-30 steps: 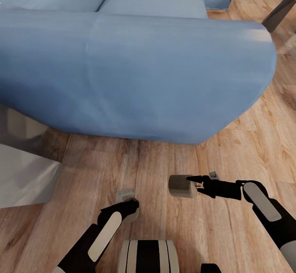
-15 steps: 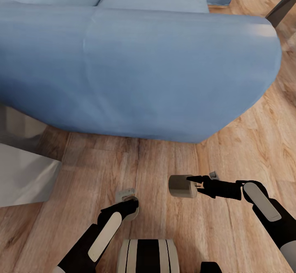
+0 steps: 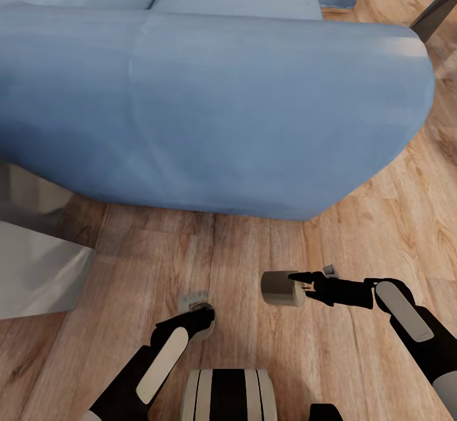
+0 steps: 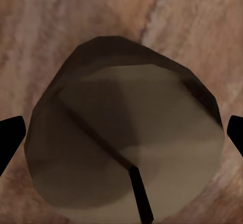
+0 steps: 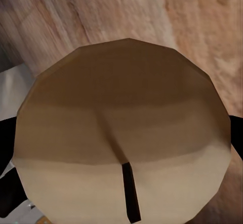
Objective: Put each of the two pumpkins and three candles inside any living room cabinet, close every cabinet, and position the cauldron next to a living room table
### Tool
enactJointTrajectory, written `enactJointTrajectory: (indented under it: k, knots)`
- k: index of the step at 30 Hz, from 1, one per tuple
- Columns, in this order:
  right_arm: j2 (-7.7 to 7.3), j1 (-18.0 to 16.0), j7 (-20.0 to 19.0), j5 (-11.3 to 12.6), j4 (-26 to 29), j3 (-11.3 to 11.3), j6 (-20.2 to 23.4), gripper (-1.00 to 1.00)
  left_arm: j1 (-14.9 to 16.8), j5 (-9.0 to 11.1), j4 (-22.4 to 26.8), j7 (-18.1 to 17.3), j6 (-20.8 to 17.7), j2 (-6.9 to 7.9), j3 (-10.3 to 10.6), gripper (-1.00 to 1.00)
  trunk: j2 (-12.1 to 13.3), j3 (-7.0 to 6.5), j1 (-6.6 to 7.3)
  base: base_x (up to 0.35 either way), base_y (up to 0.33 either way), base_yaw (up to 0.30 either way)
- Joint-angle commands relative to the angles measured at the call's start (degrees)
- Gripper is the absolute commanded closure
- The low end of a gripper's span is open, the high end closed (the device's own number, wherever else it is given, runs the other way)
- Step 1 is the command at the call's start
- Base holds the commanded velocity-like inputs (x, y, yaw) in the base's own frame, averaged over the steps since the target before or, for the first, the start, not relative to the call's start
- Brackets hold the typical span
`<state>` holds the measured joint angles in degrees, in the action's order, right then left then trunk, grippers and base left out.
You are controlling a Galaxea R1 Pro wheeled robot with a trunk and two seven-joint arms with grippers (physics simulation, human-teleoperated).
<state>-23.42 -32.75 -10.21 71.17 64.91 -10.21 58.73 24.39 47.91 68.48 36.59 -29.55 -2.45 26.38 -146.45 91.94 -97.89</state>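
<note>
A blue sofa (image 3: 209, 103) fills the upper head view, standing on a wood-plank floor (image 3: 381, 218); a grey block (image 3: 35, 268) sits at the left edge. Low over the floor, the right claw (image 3: 298, 285) grips one candle (image 3: 280, 287) by its end, and the left claw (image 3: 198, 313) is clamped around another candle (image 4: 126, 143).

Home living room, simulator render. Big blue upholstered sofa (image 3: 209, 103) with seat cushions takes up most of the head view, sitting on warm wood-plank floor (image 3: 266, 357). Dark furniture leg (image 3: 433, 18) at top right, pale grey block (image 3: 35, 268) at left edge beside the sofa
</note>
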Motion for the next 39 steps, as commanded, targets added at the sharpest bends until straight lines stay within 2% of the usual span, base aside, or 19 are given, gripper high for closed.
enactJointTrajectory:
  k: [1, 14, 17, 26, 31, 35, 36, 39]
  knots:
    - [-0.04, 0.0, -0.6, -0.5, 0.0, -0.1, 0.1, 1.0, 0.0, 0.5, -0.2, 0.5, 0.0, 0.0, 0.1, -1.0, 0.0, 0.03, 0.01, 0.0, 0.0, 0.0]
    - [-0.04, 0.0, -0.6, -0.6, 0.0, -0.1, 0.1, 1.0, 0.0, 0.4, -0.6, 0.4, 0.0, -0.01, 0.1, -1.0, 0.0, 0.03, 0.01, 0.0, 0.0, 0.0]
    - [-0.04, 0.0, -0.6, -0.6, 0.0, -0.1, 0.1, 1.0, 0.1, 0.4, -0.6, 0.4, 0.0, -0.01, 0.1, -1.0, -0.1, 0.7, -0.07, 0.0, 0.0, 0.0]
    - [-0.06, 0.0, -1.1, -0.6, 0.1, -0.1, 0.1, 1.0, 0.1, 0.4, -0.6, 0.4, 0.2, -0.01, 0.1, -1.0, -0.1, 0.7, -0.07, 0.0, 0.0, 0.0]
    - [-0.39, 0.0, -7.7, -1.4, 0.1, -0.1, 0.1, 1.0, 0.1, 0.4, -0.6, 0.4, 0.2, -0.01, 0.1, -1.0, -0.1, 0.7, -0.07, 0.0, 0.0, 0.0]
    - [-0.67, 0.0, -14.7, -4.8, 0.1, -0.2, 0.1, 1.0, 0.1, 0.4, -0.6, 0.4, 0.2, -0.01, 0.1, -1.0, -0.1, 0.7, -0.07, 0.0, 0.0, 0.0]
    - [-0.71, 0.0, -17.2, -6.5, 0.0, -0.2, 0.1, 1.0, 0.1, 0.4, -0.6, 0.4, 0.2, -0.01, 0.1, -1.0, -0.1, 0.7, -0.07, 0.0, 0.0, 0.0]
    - [-0.74, 0.0, -19.9, -9.5, -0.1, -0.1, 0.1, 1.0, 0.1, 0.4, -0.6, 0.4, 0.2, -0.01, 0.1, -1.0, -0.1, 0.7, -0.07, 0.0, 0.0, 0.0]
